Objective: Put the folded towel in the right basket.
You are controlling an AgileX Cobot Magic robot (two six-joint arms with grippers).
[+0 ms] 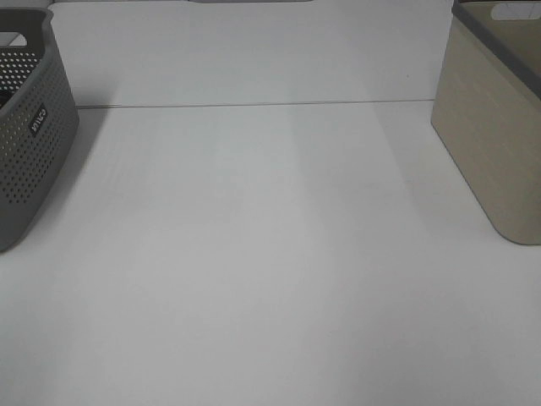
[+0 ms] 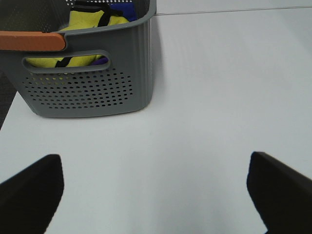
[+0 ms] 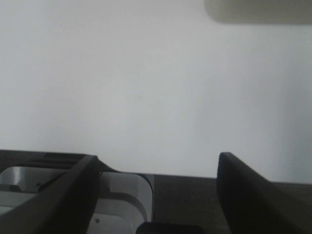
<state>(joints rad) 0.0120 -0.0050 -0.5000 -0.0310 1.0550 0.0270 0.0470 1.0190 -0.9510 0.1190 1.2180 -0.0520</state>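
A yellow folded cloth with black trim lies inside the grey perforated basket in the left wrist view; in the exterior view its inside is hidden. That basket stands at the table's left edge. The beige right basket stands at the right edge and also shows in the right wrist view. My left gripper is open and empty, a short way in front of the grey basket. My right gripper is open and empty, well back from the beige basket. Neither gripper shows in the exterior view.
A blue cloth lies behind the yellow one in the grey basket, which has an orange handle. The white table spans the space between the baskets. A grey metal part sits below the table's near edge.
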